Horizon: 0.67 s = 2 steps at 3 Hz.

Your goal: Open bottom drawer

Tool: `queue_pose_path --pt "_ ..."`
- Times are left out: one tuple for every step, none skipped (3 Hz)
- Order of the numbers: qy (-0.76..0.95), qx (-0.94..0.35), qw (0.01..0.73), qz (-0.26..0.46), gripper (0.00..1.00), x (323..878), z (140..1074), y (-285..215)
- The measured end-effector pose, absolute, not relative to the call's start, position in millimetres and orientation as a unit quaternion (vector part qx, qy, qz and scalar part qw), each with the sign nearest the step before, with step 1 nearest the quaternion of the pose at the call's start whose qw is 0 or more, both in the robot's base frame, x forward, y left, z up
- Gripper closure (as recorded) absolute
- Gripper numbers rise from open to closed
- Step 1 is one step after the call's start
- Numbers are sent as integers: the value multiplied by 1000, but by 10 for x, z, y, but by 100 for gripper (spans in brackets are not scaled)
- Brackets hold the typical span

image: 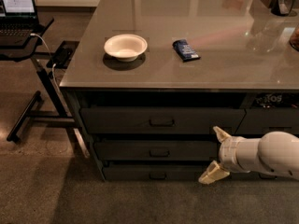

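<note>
Low at the right of the cabinet, the pincer [216, 154] hangs in front of the drawer stack with its two cream fingers spread wide, one angled up and one down, holding nothing. Behind it the smooth white arm [268, 153] is cut off by the right edge. The lower finger covers the right end of the bottom drawer [133, 172], which is the slimmest dark grey front, lowest in the stack and close to the floor [56, 190]. Its small loop handle [158, 176] is left of the pincer, apart from it and hard to make out in the shadow. Whether the fingers touch any drawer front cannot be told.

Above it sit the middle drawer [121, 150] and the top drawer [117, 120], both taller, with matching handles. The glossy grey worktop [215, 27] carries a round white bowl [125, 46] and, to its right, a dark blue packet [186, 50]. Objects at the far right corner are cropped. At far left, a laptop [16, 6] on a black stand [44, 85] is partly cut off.
</note>
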<state>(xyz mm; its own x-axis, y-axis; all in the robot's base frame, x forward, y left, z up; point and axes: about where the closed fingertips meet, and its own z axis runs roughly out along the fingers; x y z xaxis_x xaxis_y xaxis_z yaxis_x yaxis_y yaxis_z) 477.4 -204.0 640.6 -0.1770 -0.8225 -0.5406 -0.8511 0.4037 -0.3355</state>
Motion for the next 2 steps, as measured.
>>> queue_pose_path --pt "724 -608 323 41 0 4775 6050 -2031" --pt "687 -650 322 57 0 4853 5513 -2163"
